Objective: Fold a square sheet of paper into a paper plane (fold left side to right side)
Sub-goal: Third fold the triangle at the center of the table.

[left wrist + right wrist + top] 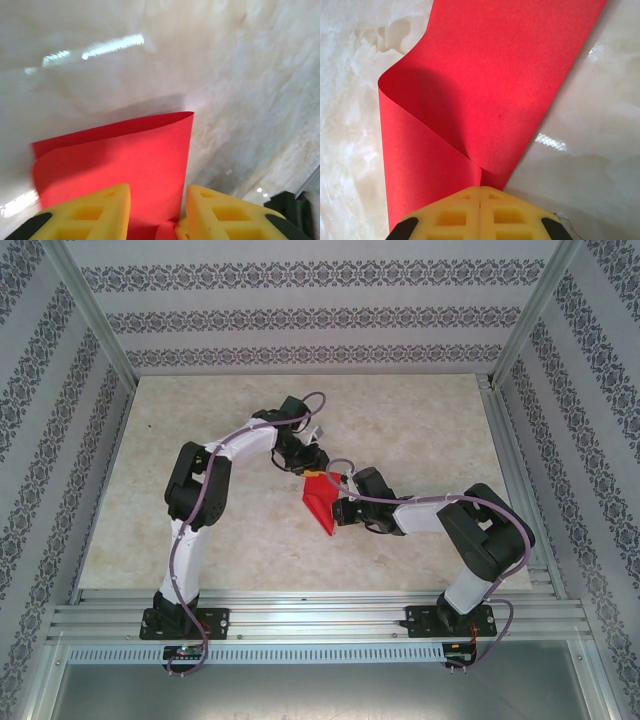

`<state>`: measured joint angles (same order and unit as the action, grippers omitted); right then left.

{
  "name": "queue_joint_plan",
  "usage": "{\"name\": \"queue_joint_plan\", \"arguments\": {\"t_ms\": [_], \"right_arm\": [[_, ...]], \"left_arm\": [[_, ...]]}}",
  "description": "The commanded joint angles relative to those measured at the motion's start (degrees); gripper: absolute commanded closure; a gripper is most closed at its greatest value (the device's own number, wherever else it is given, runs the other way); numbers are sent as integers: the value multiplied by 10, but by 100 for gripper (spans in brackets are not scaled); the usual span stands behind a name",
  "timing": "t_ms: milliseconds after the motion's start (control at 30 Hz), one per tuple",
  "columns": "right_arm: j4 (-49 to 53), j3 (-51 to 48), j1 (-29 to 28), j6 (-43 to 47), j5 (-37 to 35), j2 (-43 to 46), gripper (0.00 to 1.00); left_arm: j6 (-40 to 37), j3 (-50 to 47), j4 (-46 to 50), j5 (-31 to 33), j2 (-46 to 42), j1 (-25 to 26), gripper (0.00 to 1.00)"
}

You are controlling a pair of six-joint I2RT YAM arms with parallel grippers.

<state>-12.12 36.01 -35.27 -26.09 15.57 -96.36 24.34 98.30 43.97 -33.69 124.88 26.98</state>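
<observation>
Right gripper (480, 190) tight on red sheet (490, 75) (left gripper (157, 195) agape), marble tabletop (420, 430) beneath.

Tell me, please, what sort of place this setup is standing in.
Probably a purpose-built robot test booth: an aluminium frame holds wallpaper panels around a marble-look tabletop, with the left arm and right arm bolted to a rail at its near edge.

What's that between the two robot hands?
The red sheet of paper, loosely folded over, lies between the left hand and the right hand in the top view; the right hand pinches it.
</observation>
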Motion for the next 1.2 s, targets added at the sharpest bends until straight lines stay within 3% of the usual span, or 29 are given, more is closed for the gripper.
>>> {"name": "queue_joint_plan", "arguments": {"t_ms": [0,200,333,533,1167], "right_arm": [[37,-15,-9,-2,-21,-27,100],[42,-8,-11,3,-18,-32,100],[45,-3,-14,5,-18,-35,100],[52,0,-16,9,-20,-38,100],[71,13,-16,17,-23,-43,100]], "left_arm": [[-8,-43,-5,13,-79,-17,67],[63,-206,-141,-55,-157,-11,87],[106,-254,-207,-87,-174,15,89],[117,-246,-205,-62,-161,48,89],[91,-271,-167,1,-110,58,88]]}}
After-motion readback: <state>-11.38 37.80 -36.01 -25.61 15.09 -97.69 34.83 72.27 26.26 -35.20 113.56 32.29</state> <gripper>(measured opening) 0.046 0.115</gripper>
